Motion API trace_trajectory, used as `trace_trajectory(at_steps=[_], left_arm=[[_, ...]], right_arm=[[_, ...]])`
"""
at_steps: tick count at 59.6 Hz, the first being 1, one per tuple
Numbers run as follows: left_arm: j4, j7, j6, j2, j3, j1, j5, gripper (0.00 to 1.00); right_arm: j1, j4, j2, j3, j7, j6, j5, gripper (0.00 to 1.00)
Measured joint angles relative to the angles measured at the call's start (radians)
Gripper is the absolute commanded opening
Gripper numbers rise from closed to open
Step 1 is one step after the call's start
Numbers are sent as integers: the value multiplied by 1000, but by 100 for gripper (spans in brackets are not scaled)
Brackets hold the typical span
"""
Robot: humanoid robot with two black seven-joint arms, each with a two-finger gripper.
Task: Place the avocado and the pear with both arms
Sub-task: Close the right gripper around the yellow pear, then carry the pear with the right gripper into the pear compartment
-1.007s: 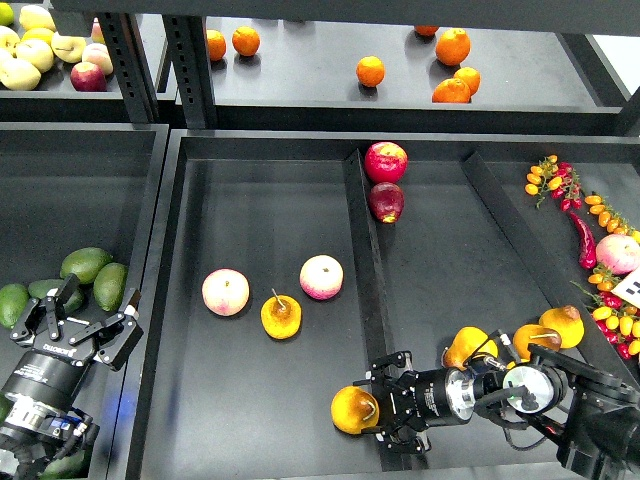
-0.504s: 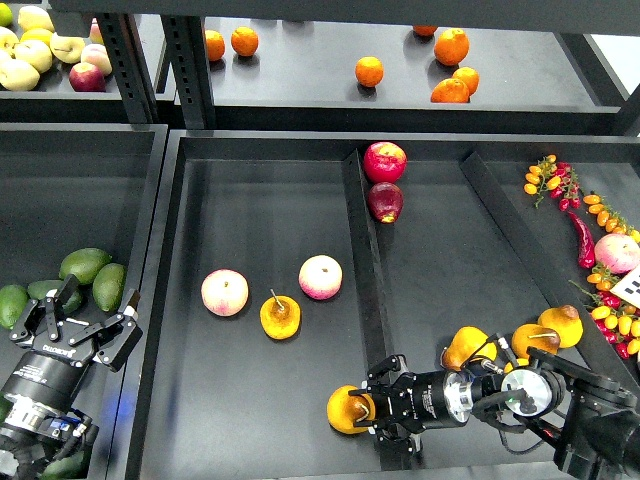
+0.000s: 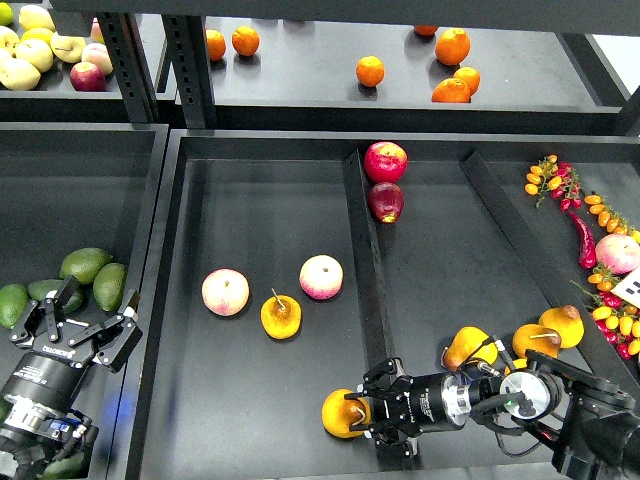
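Note:
The pear (image 3: 341, 413), plump and yellow-orange, lies low at the front of the middle tray's left compartment. My right gripper (image 3: 368, 414) reaches in from the right and is shut on it, one finger on each side. My left gripper (image 3: 98, 302) is open and empty, hovering over a heap of avocados in the left tray. A darker green avocado (image 3: 44, 290) shows partly behind its left finger. Paler avocados (image 3: 85, 264) lie just beyond the fingertips.
An orange pear with a long stem (image 3: 281, 316) and two pink apples (image 3: 226, 292) lie in the left compartment. A divider (image 3: 366, 260) splits the tray. Red apples (image 3: 385, 161) sit behind it, more pears (image 3: 470, 346) by my right arm, peppers (image 3: 585, 238) at right.
My right gripper has moved a little left with the pear in it. My left arm has hardly moved.

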State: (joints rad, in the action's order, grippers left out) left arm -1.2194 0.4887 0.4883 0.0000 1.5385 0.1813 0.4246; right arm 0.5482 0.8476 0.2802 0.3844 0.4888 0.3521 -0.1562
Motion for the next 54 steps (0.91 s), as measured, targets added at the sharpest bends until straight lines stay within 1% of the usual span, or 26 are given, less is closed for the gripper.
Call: trace_trajectory(at_steps=[12, 13, 40, 54], left_arm=[[3, 0, 0, 0, 2, 1, 0, 99], [6, 0, 0, 0, 3, 2, 0, 99], [9, 0, 1, 0, -3, 0, -1, 99], [13, 0, 1, 0, -4, -2, -1, 99]], right_arm=[[21, 2, 37, 66, 0, -1, 7, 14], [22, 3, 65, 83, 0, 0, 7, 14], [-4, 113, 296, 123, 0, 7, -3, 15], [-90, 124, 337, 123, 0, 40, 3, 16]])
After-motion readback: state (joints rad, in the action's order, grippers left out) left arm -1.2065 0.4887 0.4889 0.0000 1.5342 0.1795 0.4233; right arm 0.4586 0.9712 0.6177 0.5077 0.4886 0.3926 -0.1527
